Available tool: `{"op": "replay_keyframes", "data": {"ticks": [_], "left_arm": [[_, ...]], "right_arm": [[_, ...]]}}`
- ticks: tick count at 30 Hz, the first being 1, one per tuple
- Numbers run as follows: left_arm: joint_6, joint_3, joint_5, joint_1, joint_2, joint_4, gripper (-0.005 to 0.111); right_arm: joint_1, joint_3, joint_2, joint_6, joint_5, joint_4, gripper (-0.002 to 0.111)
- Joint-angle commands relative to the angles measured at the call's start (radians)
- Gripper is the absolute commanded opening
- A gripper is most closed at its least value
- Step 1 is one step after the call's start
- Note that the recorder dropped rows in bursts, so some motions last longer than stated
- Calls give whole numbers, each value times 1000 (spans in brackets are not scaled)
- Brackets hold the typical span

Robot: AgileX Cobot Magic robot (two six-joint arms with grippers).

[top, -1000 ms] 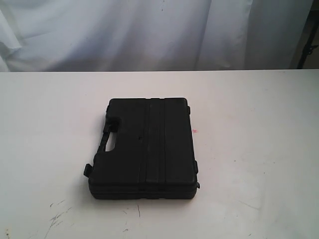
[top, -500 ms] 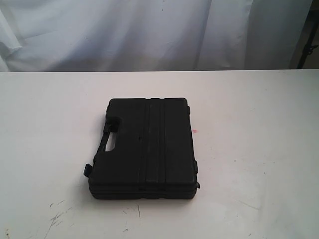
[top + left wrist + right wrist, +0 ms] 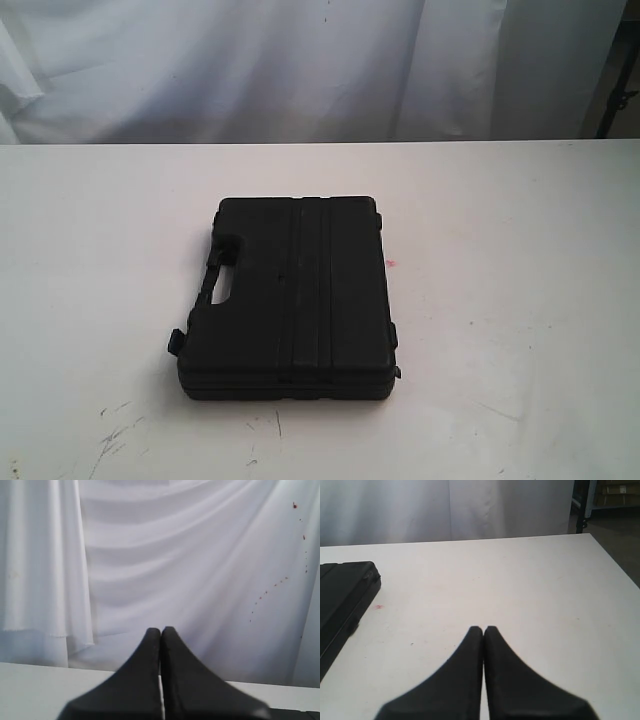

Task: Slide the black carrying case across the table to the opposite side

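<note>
The white table (image 3: 520, 220) is filling most of the exterior view. The black carrying case (image 3: 295, 295) is lying flat and closed near the table's middle, a touch toward 7 o'clock, with its moulded handle (image 3: 210, 272) facing 9 o'clock. The case is looking rigid, hard-shelled and probably moderately heavy, and likely to glide on the smooth top. Pushing low against a long side wall near its midpoint should be keeping it from spinning. The left gripper (image 3: 161, 630) and right gripper (image 3: 484, 628) are both hanging clear of it, fingers pressed together and holding nothing. A tiny red spot (image 3: 391, 264) is sitting at the case's 3 o'clock.
</note>
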Motion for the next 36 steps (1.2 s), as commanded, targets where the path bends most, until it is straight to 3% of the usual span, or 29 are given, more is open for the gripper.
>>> {"op": "replay_keyframes", "data": {"ticks": [1,5,11,16,24,28,36], "left_arm": [[-16,5,-15,2,-4,-11,0],[-72,-22,22,2,-4,-43,0],[-65,-227,254,2,51,-43,0],[-65,-406,405,2,257,-51,0],[-25,-666,839,2,673,-110,0],[-1,-710,886,2,810,-172,0],[-8,-711,796,2,944,-223,0]], "right_arm": [[-8,4,-6,-9,0,4,0],[-8,4,-6,-9,0,4,0],[-8,4,-6,-9,0,4,0],[-8,4,-6,-9,0,0,0],[-8,4,-6,-9,0,1,0],[-8,4,-6,-9,0,1,0],[-8,4,-6,-9,0,1,0]]}}
